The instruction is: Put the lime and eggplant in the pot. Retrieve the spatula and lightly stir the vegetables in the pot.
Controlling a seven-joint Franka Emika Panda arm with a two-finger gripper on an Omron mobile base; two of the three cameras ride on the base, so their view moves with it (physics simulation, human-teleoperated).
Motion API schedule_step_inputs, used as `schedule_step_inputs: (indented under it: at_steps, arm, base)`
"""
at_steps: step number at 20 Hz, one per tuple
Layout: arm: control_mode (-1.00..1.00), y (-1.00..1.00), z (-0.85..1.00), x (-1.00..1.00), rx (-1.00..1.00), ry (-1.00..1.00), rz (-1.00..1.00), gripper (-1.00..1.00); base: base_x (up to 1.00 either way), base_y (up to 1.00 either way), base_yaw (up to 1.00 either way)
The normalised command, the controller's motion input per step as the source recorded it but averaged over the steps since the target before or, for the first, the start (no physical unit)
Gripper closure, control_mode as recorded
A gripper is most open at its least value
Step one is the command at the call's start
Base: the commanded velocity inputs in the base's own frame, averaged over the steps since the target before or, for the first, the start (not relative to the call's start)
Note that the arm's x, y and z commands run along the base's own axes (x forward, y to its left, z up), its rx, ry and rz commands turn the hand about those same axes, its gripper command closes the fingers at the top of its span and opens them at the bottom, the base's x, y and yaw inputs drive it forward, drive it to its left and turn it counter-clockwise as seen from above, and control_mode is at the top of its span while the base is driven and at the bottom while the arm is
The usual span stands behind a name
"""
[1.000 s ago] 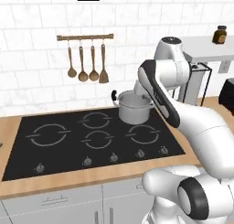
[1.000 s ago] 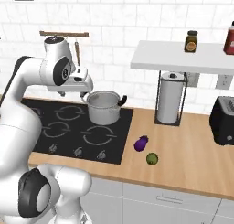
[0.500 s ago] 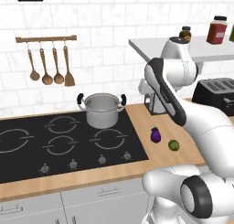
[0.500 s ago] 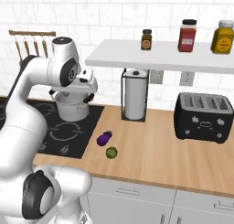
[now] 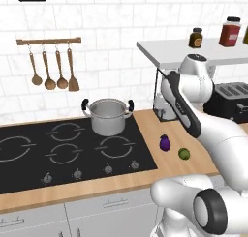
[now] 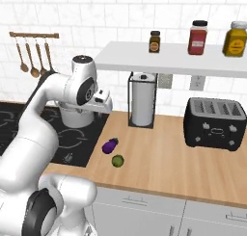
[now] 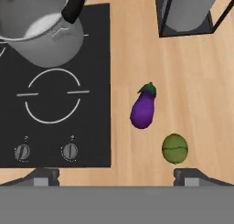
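My tool (image 7: 116,175) is spread wide and holds nothing, above the tabletop (image 7: 205,81). The eggplant (image 7: 143,109) and lime (image 7: 174,148) lie near each other beside the cooktop (image 7: 55,104). The pot (image 5: 107,116) stands on a rear burner.

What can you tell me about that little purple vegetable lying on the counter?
The eggplant is small, glossy and deep purple, with a green cap at its narrower end. It lies on its side on the wooden counter, just off the black cooktop. The lime sits close beside it, not touching. Nothing holds or presses it.
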Motion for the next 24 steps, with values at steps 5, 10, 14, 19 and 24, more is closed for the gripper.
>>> schedule_step_inputs:
  at_steps: [5,10,14,19,24]
  arm:
    - [-1.00,-0.30,-0.70,-0.05,0.15,0.01,-0.13,-1.00]
    - [-1.00,-0.32,-0.91,0.10,0.04,0.00,-0.14,-1.00]
    - [-1.00,-0.07,-0.66,0.41,0.00,0.00,-0.09,-1.00]
    - [-1.00,0.00,-0.26,0.50,0.04,0.04,-0.02,-1.00]
    - [-1.00,0.00,-0.32,0.30,0.05,0.09,-0.01,-1.00]
  base:
    - [0.00,0.00,0.00]
    - [0.00,0.00,0.00]
    - [0.00,0.00,0.00]
    - [0.00,0.00,0.00]
    - [0.00,0.00,0.00]
